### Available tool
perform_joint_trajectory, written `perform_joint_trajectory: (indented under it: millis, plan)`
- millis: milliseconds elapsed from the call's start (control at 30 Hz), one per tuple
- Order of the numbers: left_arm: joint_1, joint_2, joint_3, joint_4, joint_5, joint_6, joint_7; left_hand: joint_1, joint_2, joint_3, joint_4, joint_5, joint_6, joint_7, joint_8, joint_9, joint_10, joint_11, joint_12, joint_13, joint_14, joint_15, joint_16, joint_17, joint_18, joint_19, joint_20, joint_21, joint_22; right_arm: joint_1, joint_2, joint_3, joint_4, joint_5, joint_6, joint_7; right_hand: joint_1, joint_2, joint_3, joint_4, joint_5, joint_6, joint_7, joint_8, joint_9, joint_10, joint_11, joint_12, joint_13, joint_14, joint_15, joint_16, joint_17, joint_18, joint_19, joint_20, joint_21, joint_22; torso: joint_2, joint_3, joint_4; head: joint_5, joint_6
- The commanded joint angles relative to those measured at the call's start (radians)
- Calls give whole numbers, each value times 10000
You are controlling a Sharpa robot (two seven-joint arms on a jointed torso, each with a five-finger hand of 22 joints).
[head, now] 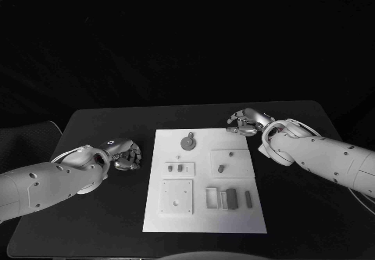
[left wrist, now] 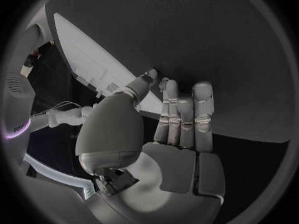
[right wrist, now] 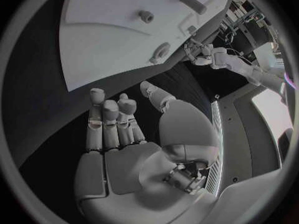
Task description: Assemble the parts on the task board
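— Far left first?
— Left hand (head: 125,155) just off the task board's (head: 205,219) left edge, low over the black desk (head: 102,122). Fingers curled and side by side in the left wrist view (left wrist: 184,117), thumb apart; nothing held, released.
— And on the board, from its left side?
— Two small grey parts (head: 174,168) side by side on a raised square near the middle of the left half. Below that, a larger square plate (head: 177,196) with small holes. Higher up, near the top middle, a round disc part (head: 188,142) with a short stem.
— Further right?
— Another raised square with two small dark pegs (head: 221,168) on it. Below it, a row of upright bars (head: 227,198), pale and darker grey, close together, one dark bar standing slightly apart to the right.
— Right end?
— Right hand (head: 244,122) at the board's upper right corner, over the desk, just beside the edge. Fingers extended together in the right wrist view (right wrist: 112,117), thumb spread; empty, released. Board seen beyond the fingertips there, with the disc (right wrist: 160,51) and a peg (right wrist: 146,16) on it.
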Motion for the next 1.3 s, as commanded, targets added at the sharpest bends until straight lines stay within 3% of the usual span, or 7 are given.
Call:
perform_joint_trajectory:
  millis: [33,600,833,900,933,1300]
  plan:
    - [-9,-2,-1,16,-19,68,30,87,57,80,-7,-25,45,3,-26,-25,-79,2,143,51,39,-71,83,28,986,17,-100,74,228,-7,5,1,6,-2,10,65,-76,-5,5,37,61,2,75,32,-16,-30,7,43,-14,-21,-73,43,-11,160,20,-66,-40,80,1,-2,4,39,13]
    - [-8,-24,1,2,-40,190,34,143,124,106,-91,2,159,-83,-65,-80,-229,-107,1403,531,130,-176,256,139,951,64,-203,316,220,-11,44,1,-28,-2,43,39,-78,-1,6,39,64,1,75,33,-17,-30,7,43,-16,-21,-73,42,-12,159,19,-66,-41,80,2,-3,5,123,47]
    - [-8,-73,2,-6,-18,68,78,167,181,142,-94,36,168,-90,-73,-87,-282,-116,1533,583,133,-185,261,142,946,60,-215,332,216,-12,57,1,-47,-2,78,-1,-90,1,2,49,64,-1,76,33,-18,-30,8,43,-18,-22,-73,42,-13,160,18,-64,-42,79,3,-4,-3,161,68]
    - [-8,-67,2,-5,-16,52,76,165,190,146,-92,40,171,-92,-74,-88,-286,-118,1557,591,136,-187,264,143,945,62,-217,337,215,-13,50,1,-49,-2,99,-27,-93,1,1,51,64,-1,76,33,-18,-30,8,43,-18,-22,-73,41,-13,160,18,-64,-42,79,0,-4,-1,177,106]
    - [-8,-61,2,-6,-16,58,75,163,192,146,-91,40,172,-92,-73,-88,-288,-118,1562,593,136,-187,264,143,944,62,-217,338,215,-13,46,1,-52,-2,99,-33,-98,2,0,55,64,-1,76,33,-18,-30,9,42,-19,-22,-72,41,-13,160,18,-63,-43,79,-1,-4,1,179,187]
    - [-8,-96,2,-10,-16,130,53,148,177,148,-92,60,188,-100,-75,-92,-310,-127,1653,616,155,-197,279,148,941,73,-228,361,217,-15,39,1,-42,-3,107,-48,-119,11,-1,77,66,-5,77,32,-21,-31,9,41,-22,-24,-71,39,-15,160,16,-61,-46,78,-1,12,-3,217,233]
